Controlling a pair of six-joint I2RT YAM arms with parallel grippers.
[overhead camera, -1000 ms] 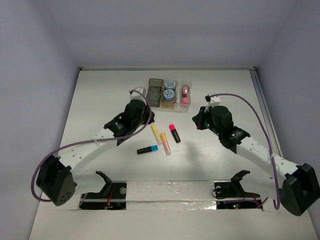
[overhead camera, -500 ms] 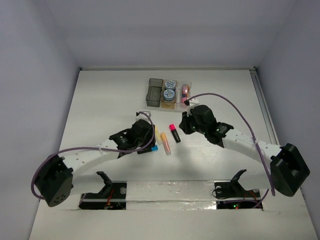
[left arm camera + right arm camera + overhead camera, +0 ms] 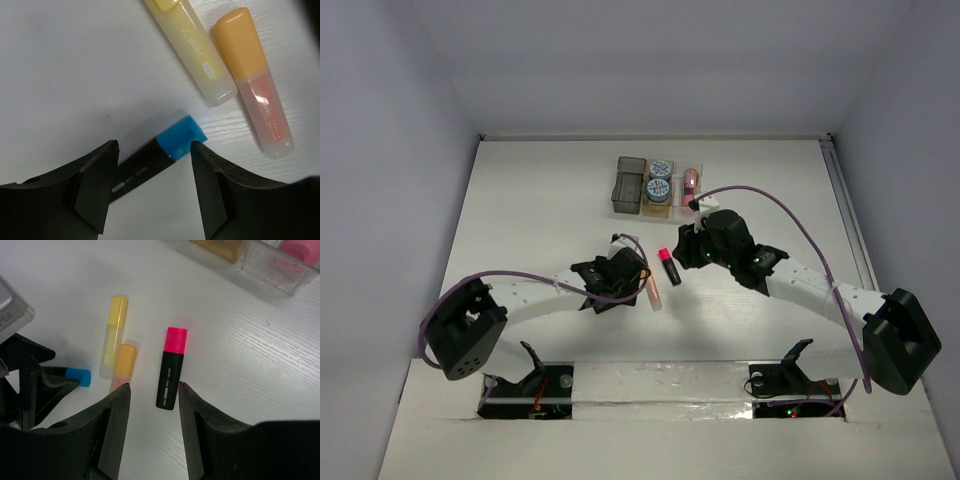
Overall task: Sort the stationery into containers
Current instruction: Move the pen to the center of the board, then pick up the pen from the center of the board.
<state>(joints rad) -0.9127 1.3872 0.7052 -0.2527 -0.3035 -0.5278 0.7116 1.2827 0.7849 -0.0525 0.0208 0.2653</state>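
- Blue-capped, the blue-black highlighter (image 3: pixel 176 140) lay between the spread, empty fingers of your left gripper (image 3: pixel 154 150).
- Your right gripper (image 3: pixel 152 390), likewise spread and empty, hovered with the pink-black highlighter (image 3: pixel 171 372) at its 8 o'clock.
- Within the last second both had travelled from beside the containers (image 3: pixel 627 185) toward 6 o'clock.
- Judgement: two pickups were set up; the yellow highlighter (image 3: pixel 192 55) and orange highlighter (image 3: pixel 252 75) also awaited sorting.

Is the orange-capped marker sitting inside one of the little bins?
No, the orange-capped marker lies flat on the table right beside the yellow marker.
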